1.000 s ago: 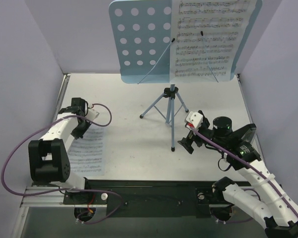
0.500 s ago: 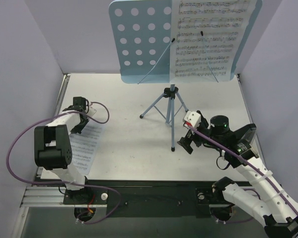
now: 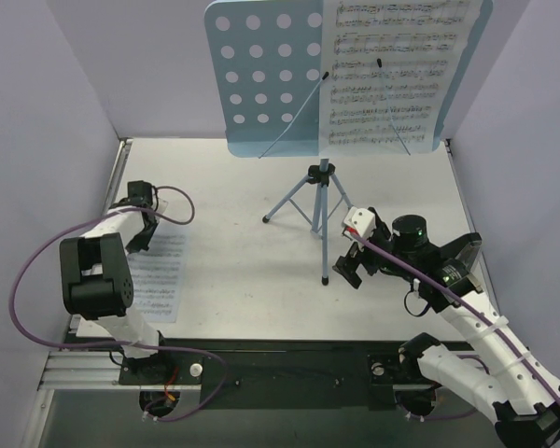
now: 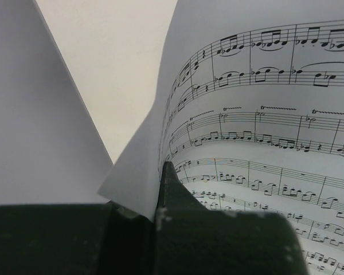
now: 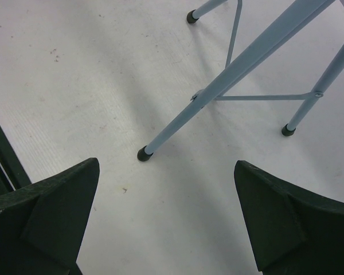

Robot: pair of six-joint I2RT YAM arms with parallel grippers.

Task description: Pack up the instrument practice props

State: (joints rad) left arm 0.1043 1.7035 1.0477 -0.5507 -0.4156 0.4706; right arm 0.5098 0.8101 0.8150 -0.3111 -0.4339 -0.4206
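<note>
The light-blue hole-punched music stand [image 3: 271, 84] stands at the back on thin tripod legs [image 3: 319, 201]. A sheet-music page [image 3: 392, 75] rests on its right half. Another sheet-music page [image 3: 159, 280] lies at the table's left, its far edge lifted. My left gripper [image 3: 140, 231] is shut on that edge. In the left wrist view the left gripper [image 4: 159, 172] pinches the curled page [image 4: 264, 114]. My right gripper [image 3: 348, 266] hangs open just right of the tripod's near foot [image 3: 325, 278]. In the right wrist view the right gripper [image 5: 166, 212] has bare table between its fingers, and the foot [image 5: 144, 153] lies just beyond them.
Lilac walls close the table in on the left [image 3: 37, 140], back and right. A black rail [image 3: 280, 359] with the arm bases runs along the near edge. The other two tripod feet [image 5: 288, 130] sit farther back under the stand.
My left gripper has drawn back to the left with the page, and the sheet has slid and narrowed toward the left edge. My right gripper has stayed about where it was.
</note>
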